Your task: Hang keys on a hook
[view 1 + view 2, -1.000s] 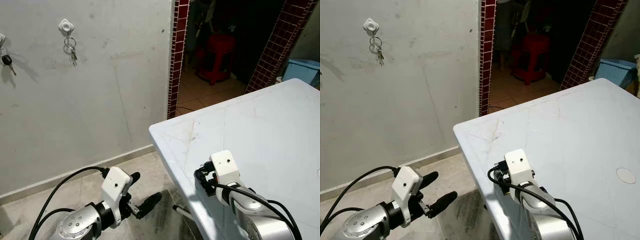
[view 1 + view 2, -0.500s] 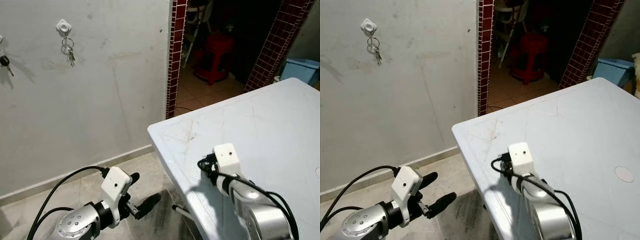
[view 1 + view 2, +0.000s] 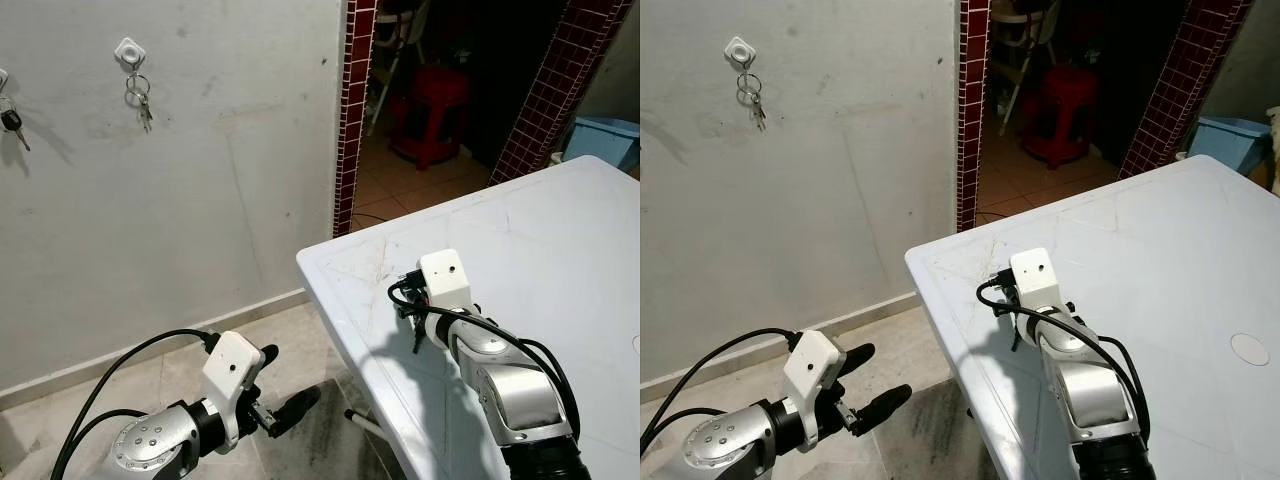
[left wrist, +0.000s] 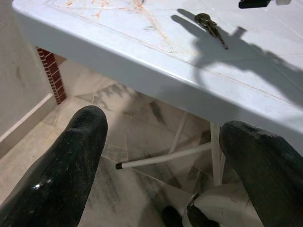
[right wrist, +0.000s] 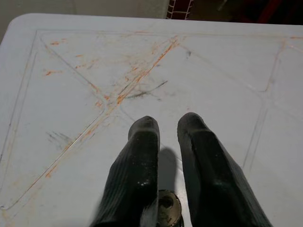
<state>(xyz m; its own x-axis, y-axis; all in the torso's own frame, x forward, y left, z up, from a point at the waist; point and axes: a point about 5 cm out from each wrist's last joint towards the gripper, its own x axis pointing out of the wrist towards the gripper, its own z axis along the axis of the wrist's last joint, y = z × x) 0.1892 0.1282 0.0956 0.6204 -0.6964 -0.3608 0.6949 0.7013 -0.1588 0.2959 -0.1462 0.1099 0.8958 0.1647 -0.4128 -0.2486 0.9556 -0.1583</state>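
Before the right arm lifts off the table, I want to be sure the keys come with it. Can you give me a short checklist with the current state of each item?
1. Keys between the right gripper fingers: not ok, they lie below the fingers.
2. Firm clamp on the keys: not ok.
3. Keys off the white table: not ok; in the left wrist view they lie on it near the top.
4. Left gripper out of the way: ok, open, low beside the table.
5. Wall hook free: not ok, a key ring hangs there.

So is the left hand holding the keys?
No, the left hand hangs open over the floor, while the keys lie on the white table.
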